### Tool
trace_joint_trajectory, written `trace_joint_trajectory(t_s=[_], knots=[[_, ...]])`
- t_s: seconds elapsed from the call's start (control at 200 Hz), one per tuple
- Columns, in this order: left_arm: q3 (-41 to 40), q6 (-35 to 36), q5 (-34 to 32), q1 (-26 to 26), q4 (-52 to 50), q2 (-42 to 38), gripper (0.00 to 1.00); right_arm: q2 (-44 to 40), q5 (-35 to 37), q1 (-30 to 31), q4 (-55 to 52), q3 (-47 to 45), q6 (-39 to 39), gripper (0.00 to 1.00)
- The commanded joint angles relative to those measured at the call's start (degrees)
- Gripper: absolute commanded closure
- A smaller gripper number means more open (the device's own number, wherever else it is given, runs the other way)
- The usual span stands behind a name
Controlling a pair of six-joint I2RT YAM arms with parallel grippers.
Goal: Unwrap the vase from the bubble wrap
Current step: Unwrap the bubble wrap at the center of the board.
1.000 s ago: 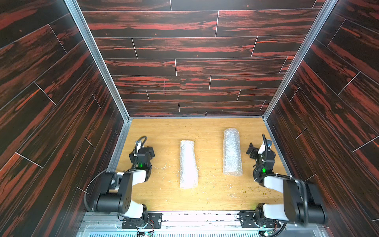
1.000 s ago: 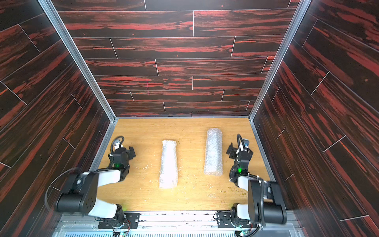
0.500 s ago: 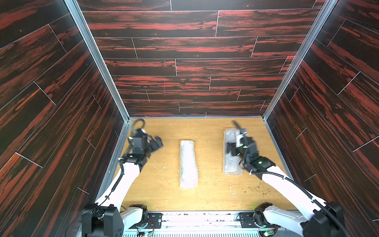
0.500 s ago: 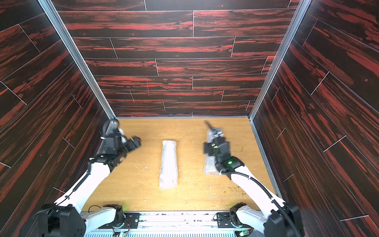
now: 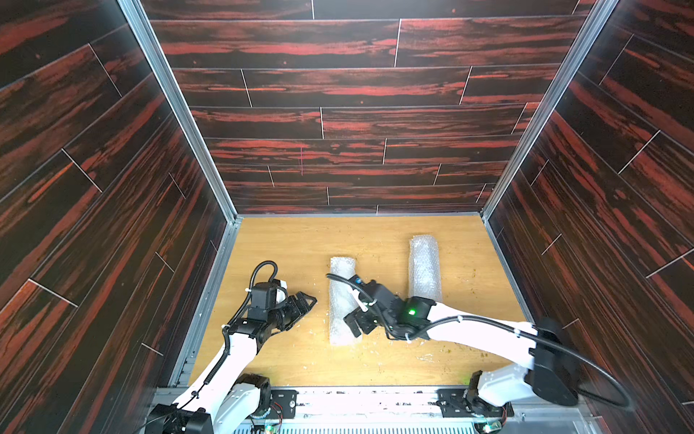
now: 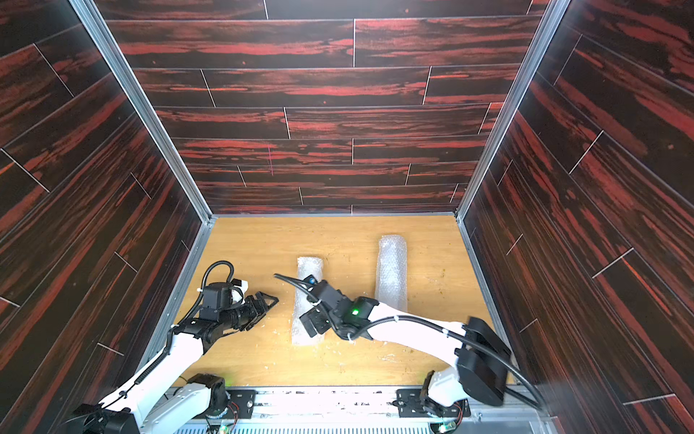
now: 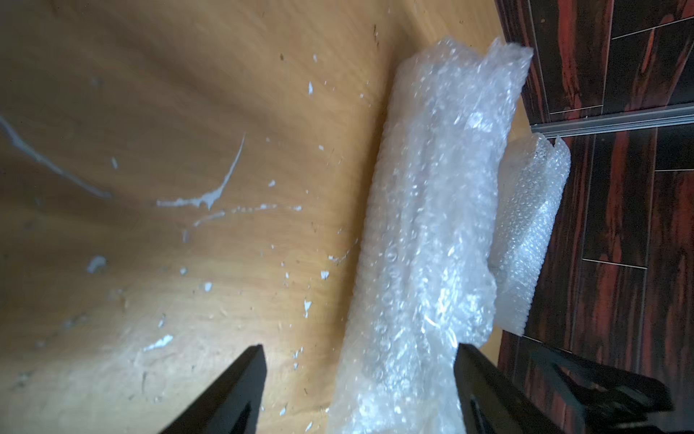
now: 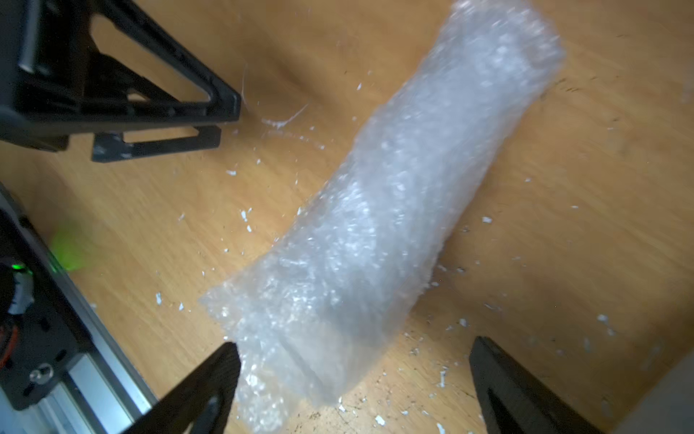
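- Though nothing can be made out through its translucent sheeting, the middle roll of bubble wrap (image 5: pixel 341 266) lies flat near the centre of the bench (image 5: pixel 285 240). Its length runs from the near edge toward the back wall, and both top views show this roll (image 6: pixel 310 266).
- The roll (image 8: pixel 375 225) has a flattened, loose near end in the right wrist view, which is motion-blurred.
- White flecks and scrape marks (image 7: pixel 210 197) dot the bench around it.
- The right gripper (image 5: pixel 356 325) hangs over the near half of the roll with its jaws spread wide. In its own wrist view the gripper (image 8: pixel 355 344) has the roll's near end between its two fingers. I cannot tell whether either finger touches the wrap.
- The left gripper (image 5: pixel 306 300) is just beside the roll on its left, pointing at it and clear of the wrap. Its jaws also stand apart, as seen in its own wrist view (image 7: pixel 358 347).
- A second roll of bubble wrap (image 5: pixel 424 266) lies parallel, farther right and farther back, well apart from both grippers. It shows behind the middle roll (image 7: pixel 424 225) in the left wrist view.
- Dark red wood-grain panels (image 5: pixel 338 112) wall in the bench on three sides, and a metal rail (image 5: pixel 375 402) runs along the near edge.
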Motion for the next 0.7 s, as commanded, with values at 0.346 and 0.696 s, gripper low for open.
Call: trace_joint_trajectory(t_s=[0.346, 0.696], knots=[[-7.42, -5.90, 2.04, -1.63, 6.66, -2.85, 0.13, 7.74, 3.08, 4.34, 1.70, 3.72, -1.79, 0.01], [-7.43, -8.81, 0.31, -9.53, 21.79, 11.60, 0.15, 9.34, 7.20, 4.33, 1.11, 3.51, -1.25, 0.23]])
